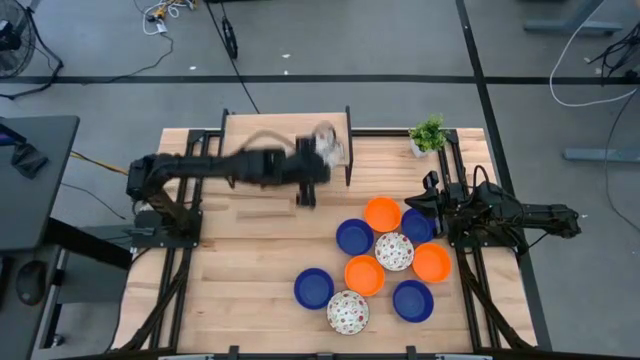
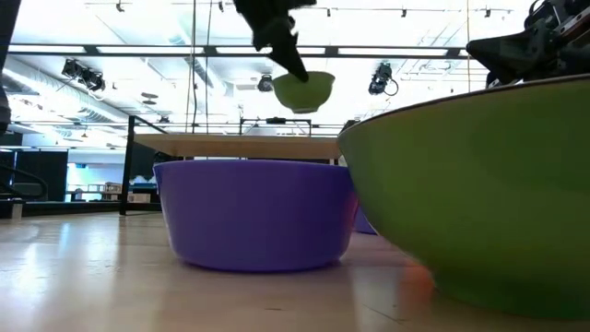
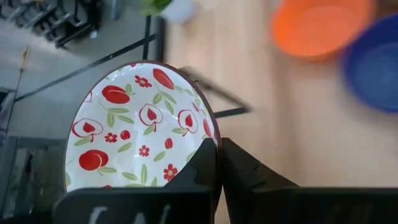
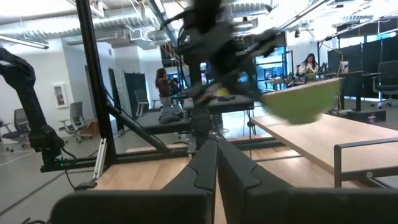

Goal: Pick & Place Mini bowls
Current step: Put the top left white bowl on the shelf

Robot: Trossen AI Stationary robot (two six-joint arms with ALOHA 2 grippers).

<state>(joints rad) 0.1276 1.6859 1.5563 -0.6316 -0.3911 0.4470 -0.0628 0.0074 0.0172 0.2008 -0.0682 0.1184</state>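
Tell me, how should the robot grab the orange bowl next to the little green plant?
Best by its rim. The orange bowl sits upright and open, so an end effector could likely drop from above, one finger inside, one outside. The side toward the plant looks freest; blue bowls crowd its other sides.

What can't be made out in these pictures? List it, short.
- High view: the left gripper and its patterned bowl are blurred, so the grip is unreadable.
- Low view: a near bowl at the lens hides whatever lies behind it.
- Left wrist view: the orange bowl is blurred and the patterned bowl is cut off by the fingers.
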